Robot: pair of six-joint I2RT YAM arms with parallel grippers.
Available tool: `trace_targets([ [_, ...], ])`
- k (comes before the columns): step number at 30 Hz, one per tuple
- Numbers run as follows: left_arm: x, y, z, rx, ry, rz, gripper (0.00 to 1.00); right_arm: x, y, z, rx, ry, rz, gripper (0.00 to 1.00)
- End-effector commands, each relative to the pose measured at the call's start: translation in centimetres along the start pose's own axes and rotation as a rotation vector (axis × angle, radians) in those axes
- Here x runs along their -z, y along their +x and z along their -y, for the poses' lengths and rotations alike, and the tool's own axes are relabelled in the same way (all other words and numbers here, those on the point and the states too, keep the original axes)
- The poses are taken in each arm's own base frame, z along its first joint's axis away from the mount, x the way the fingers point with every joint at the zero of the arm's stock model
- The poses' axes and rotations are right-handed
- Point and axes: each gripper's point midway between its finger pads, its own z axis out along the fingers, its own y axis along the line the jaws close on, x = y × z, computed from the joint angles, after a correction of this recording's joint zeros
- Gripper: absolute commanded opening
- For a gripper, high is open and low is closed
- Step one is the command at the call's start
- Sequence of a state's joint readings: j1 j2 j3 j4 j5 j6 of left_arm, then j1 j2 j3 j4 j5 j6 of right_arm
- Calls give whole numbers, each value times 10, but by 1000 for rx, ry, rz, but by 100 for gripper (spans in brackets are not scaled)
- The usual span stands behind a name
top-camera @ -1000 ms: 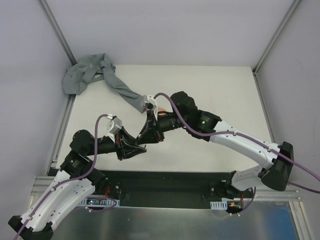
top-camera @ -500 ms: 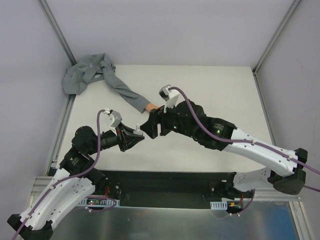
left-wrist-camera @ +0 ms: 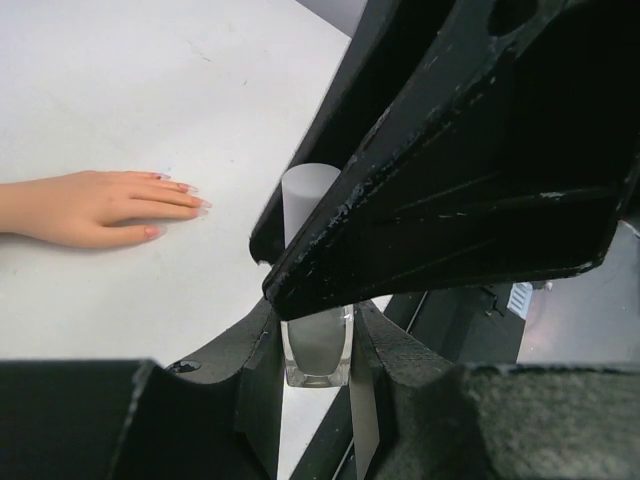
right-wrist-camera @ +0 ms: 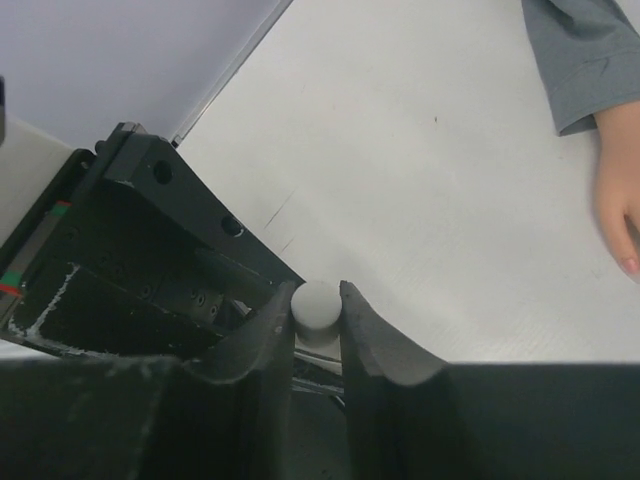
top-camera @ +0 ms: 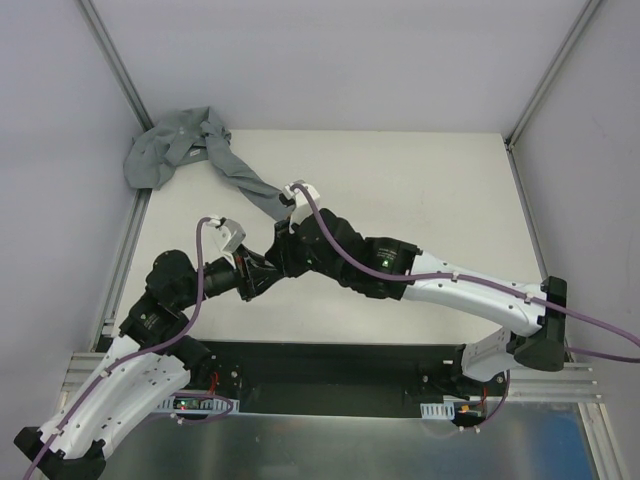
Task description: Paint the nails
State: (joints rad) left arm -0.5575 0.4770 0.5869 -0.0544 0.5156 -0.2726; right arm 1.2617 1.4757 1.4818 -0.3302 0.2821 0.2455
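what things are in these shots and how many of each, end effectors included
mannequin hand: 1
grey sleeved garment: 1
white-capped bottle: 1
end effectors: 2 (left end effector, right end effector)
total: 5

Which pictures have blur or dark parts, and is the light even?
Top external view: even light, sharp, only soft shadows on the white table. Left wrist view: the peach mannequin hand is sharp; the big black casing close to the lens is dark, with little detail. Right wrist view: the right gripper's fingers look soft.
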Motion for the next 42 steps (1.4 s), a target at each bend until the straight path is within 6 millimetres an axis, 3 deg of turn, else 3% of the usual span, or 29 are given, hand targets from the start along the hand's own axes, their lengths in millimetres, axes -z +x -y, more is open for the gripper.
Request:
trace_targets([
  [1,4,-37,15,-82,38,101,0,3,-18,-3,4,1,57,12],
  [2,5,-38,16,-100,42,104,0,8,-22,-3,18,-7,72,3],
  [5,8,-35,32,-96,127,66,0,10,-14,-7,192,-171,67,1],
  [6,10,-36,43,-99,184,65,0,18,-12,-20,244,-342,112,1],
  [7,19,-32,76,-129,383,42,0,55,9,-53,295,-806,21,0],
  [8,25,-31,92,-81,480,20,0,67,7,-57,270,-931,21,1],
  [9,31,-44,107,-129,571,73,0,65,2,-57,234,-978,-15,0],
  [10,38,-34,116,-114,657,29,0,77,7,-57,237,-1072,-83,0],
  [12,38,-34,118,-85,672,20,0,76,7,-53,233,-1065,-100,0],
  [18,25,-34,89,-114,470,85,0,65,0,-40,179,-941,-76,0],
  [22,17,-37,66,-129,331,121,0,47,-21,-13,100,-661,2,6],
  [23,14,-40,55,-124,266,139,0,45,-17,-3,62,-588,-22,11],
  [24,13,-41,50,-129,232,146,0,38,-26,11,-2,-473,12,32],
  [26,10,-38,37,-135,169,133,0,45,-31,9,-23,-464,28,48],
  [30,7,-40,20,-141,75,138,0,50,-38,9,51,-299,49,66],
  [35,7,-41,17,-132,55,143,0,45,-42,17,77,-116,55,65],
  [42,11,-48,18,-116,38,171,0,18,-32,-4,86,-33,25,54],
])
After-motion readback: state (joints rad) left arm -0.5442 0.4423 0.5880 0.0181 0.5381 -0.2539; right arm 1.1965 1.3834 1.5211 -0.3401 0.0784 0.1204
